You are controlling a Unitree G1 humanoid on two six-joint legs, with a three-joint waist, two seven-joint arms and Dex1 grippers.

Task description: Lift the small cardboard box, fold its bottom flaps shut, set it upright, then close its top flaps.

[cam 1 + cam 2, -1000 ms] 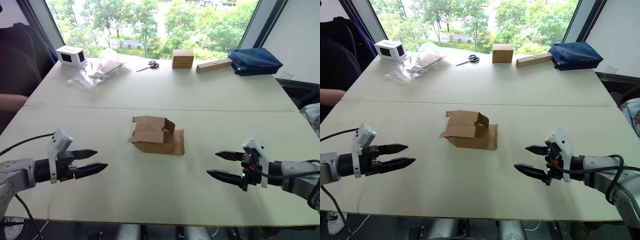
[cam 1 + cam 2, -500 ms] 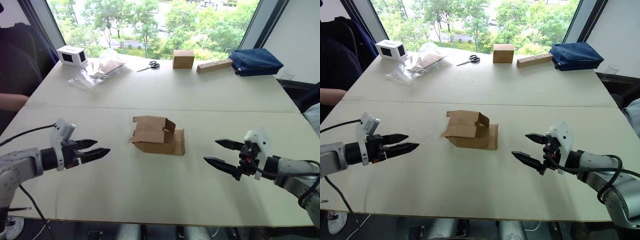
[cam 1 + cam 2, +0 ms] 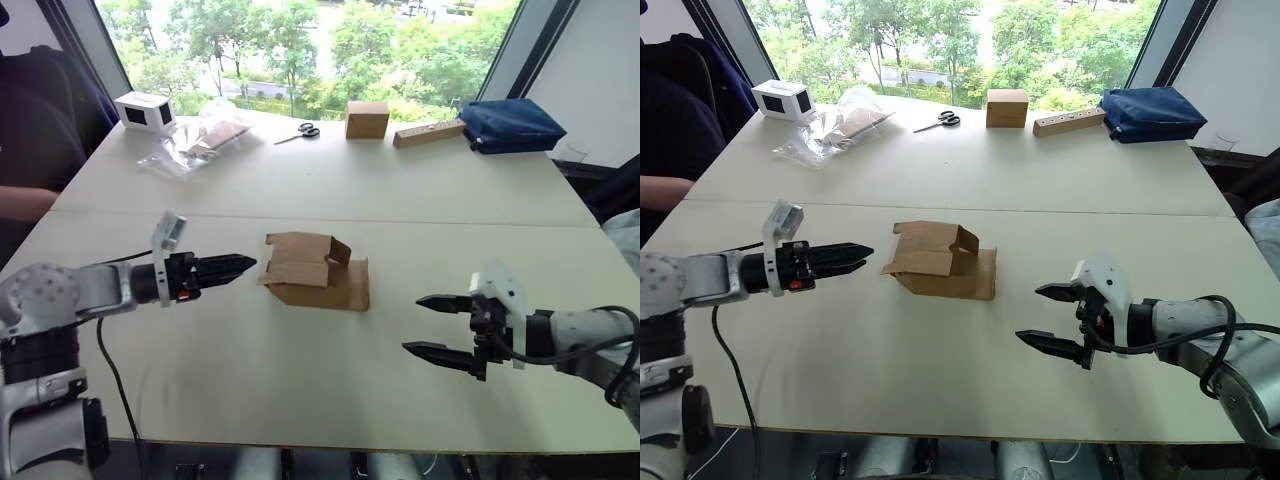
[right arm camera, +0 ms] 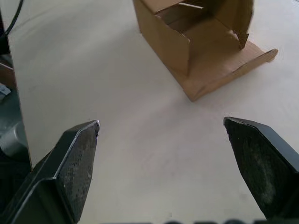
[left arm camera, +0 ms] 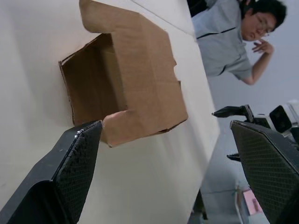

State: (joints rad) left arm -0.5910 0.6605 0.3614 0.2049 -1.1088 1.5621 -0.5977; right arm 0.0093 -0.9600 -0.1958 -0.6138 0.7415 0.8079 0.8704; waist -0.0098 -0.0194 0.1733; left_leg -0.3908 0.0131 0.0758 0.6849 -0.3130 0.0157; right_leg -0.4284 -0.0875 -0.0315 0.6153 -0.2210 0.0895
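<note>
The small cardboard box (image 3: pixel 316 276) lies on its side in the middle of the table (image 3: pixel 330 180), plain brown, with flaps standing open at both ends. One flap (image 4: pixel 233 69) lies flat on the table at the end facing my right gripper. My left gripper (image 3: pixel 246 266) is open, level with the box, its tips just short of the box's left end. The left wrist view looks straight into that open end (image 5: pixel 93 88). My right gripper (image 3: pixel 414 324) is open, a little above the table, to the right of the box and nearer to me, clear of it.
Along the far edge stand a white box with a dark window (image 3: pixel 143 110), a clear plastic bag (image 3: pixel 200 140), scissors (image 3: pixel 298 130), a brown cube box (image 3: pixel 366 118), a wooden block (image 3: pixel 428 131) and a blue bag (image 3: pixel 510 123). A person (image 5: pixel 233 42) sits beyond the table's right side.
My left gripper has swung in toward the box's left end. The right gripper has edged slightly left. The box has not moved.
</note>
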